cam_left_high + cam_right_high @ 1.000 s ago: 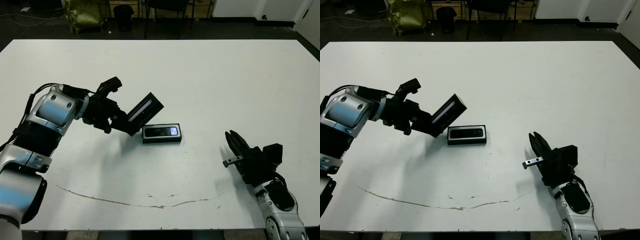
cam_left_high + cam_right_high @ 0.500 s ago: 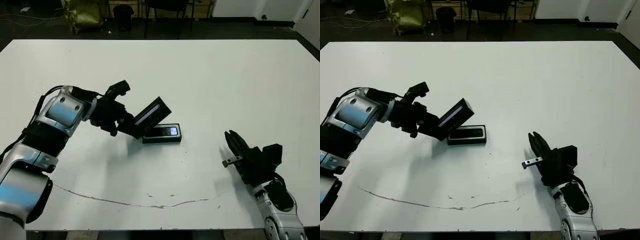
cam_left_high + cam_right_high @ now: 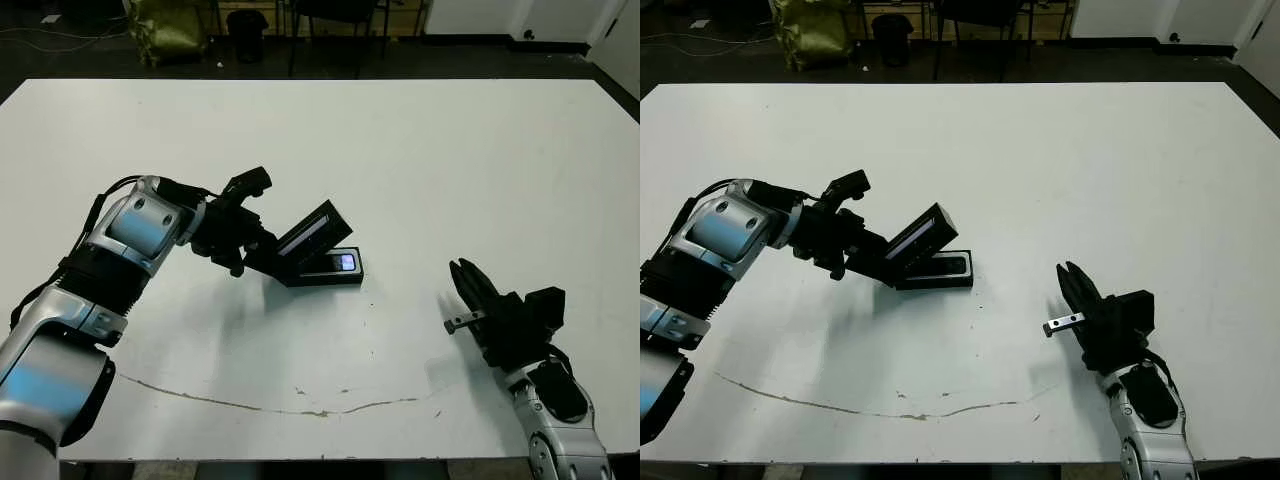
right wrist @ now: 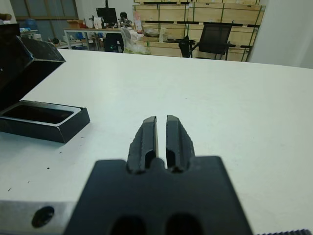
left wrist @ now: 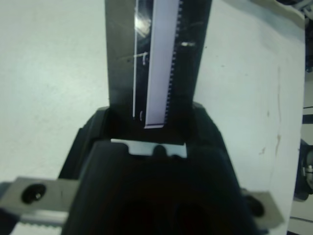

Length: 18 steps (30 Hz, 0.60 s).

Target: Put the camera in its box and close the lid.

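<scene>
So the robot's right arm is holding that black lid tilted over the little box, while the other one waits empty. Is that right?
Not quite: the head views show the left end effector holding the lid tilted over the box; the right end effector waits empty.

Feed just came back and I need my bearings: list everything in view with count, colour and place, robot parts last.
table: one, white, fills the view, with a thin brownish line along its near part.
box: one, black, at table centre, partly under the tilted lid.
camera: one, dark with a small bright spot, lying inside the box.
lid: one, black with a glossy pale strip, tilted over the box's left end, gripped at its lower end.
chairs and clutter: dark, beyond the table's far edge.
left end effector: one, black, left of the box, shut on the lid.
right end effector: one, black, at the near right of the table, holding nothing, fingers nearly together.
</scene>
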Each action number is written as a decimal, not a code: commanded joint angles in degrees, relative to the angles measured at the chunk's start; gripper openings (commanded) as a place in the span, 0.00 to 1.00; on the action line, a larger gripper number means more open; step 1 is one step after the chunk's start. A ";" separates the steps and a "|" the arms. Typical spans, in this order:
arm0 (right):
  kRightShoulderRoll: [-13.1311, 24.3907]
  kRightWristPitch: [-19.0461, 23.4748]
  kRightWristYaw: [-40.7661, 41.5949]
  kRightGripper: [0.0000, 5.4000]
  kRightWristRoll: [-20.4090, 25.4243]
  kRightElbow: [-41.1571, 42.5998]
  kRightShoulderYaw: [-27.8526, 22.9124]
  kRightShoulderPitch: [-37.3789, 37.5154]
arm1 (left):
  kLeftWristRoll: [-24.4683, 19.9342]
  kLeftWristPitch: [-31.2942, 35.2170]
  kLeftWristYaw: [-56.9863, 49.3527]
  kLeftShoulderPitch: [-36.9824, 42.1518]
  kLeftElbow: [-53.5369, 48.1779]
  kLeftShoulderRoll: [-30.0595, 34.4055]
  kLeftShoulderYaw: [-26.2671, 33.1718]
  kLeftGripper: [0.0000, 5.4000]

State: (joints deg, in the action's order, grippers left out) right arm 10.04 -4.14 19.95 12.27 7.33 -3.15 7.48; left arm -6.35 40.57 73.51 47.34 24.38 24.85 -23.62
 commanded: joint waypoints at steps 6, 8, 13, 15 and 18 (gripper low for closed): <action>0.18 1.40 0.11 0.00 0.63 -0.39 -0.22 0.83 | 1.66 -3.11 0.60 0.67 2.15 0.15 -1.18 0.41; 0.21 1.04 0.31 0.00 0.69 -0.61 -0.22 0.83 | 1.95 -3.18 0.68 0.91 2.61 0.14 -1.38 0.41; 0.22 1.26 0.16 0.00 0.53 -0.61 -0.13 0.88 | 2.81 -3.77 0.91 1.25 3.27 0.01 -1.89 0.41; 0.26 1.51 0.08 0.00 0.48 -0.48 -0.08 0.93 | 3.10 -3.89 1.21 1.55 3.78 -0.14 -2.11 0.41; 0.14 1.30 0.31 0.00 0.75 -0.71 -0.08 0.88 | 3.76 -5.99 1.71 2.01 5.13 -0.48 -2.59 0.41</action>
State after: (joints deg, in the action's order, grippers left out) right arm 10.04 -3.70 20.14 12.81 7.23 -3.17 7.55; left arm -3.42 35.50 74.87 49.22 28.35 24.55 -25.50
